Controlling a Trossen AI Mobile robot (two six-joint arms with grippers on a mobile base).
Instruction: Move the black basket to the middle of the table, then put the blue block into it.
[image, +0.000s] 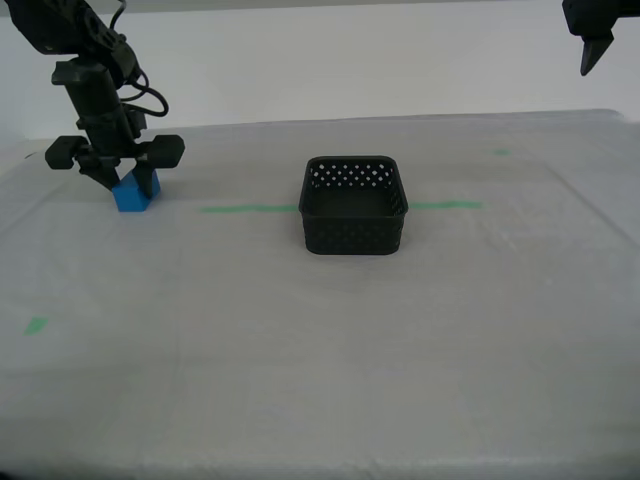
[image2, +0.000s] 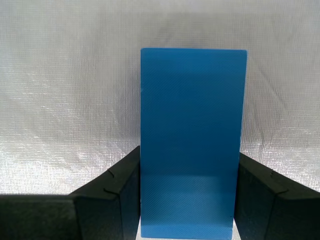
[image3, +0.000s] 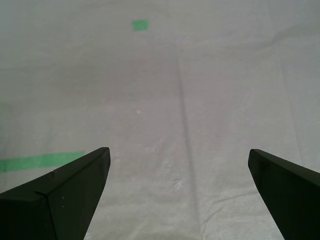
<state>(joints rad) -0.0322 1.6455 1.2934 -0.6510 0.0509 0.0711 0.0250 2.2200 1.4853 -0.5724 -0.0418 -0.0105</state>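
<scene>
The black basket (image: 352, 236) stands upright and empty near the middle of the table (image: 300, 360), on the green tape line. At the exterior view's left, the blue block (image: 135, 192) is between the fingers of my second gripper (image: 126, 180). The second wrist view shows the blue block (image2: 192, 140) filling the gap, with both black fingers (image2: 122, 195) pressed against its sides, so my second gripper (image2: 189, 152) is shut on it. My first gripper (image: 592, 45) hangs high at the exterior view's upper right, and my first gripper (image3: 178, 150) is open over bare cover.
A long green tape line (image: 245, 209) runs across the table under the basket. Small green marks lie at the exterior view's left front (image: 36, 325) and right rear (image: 502, 152). The first wrist view shows a green mark (image3: 140, 24) and a tape strip (image3: 40, 161).
</scene>
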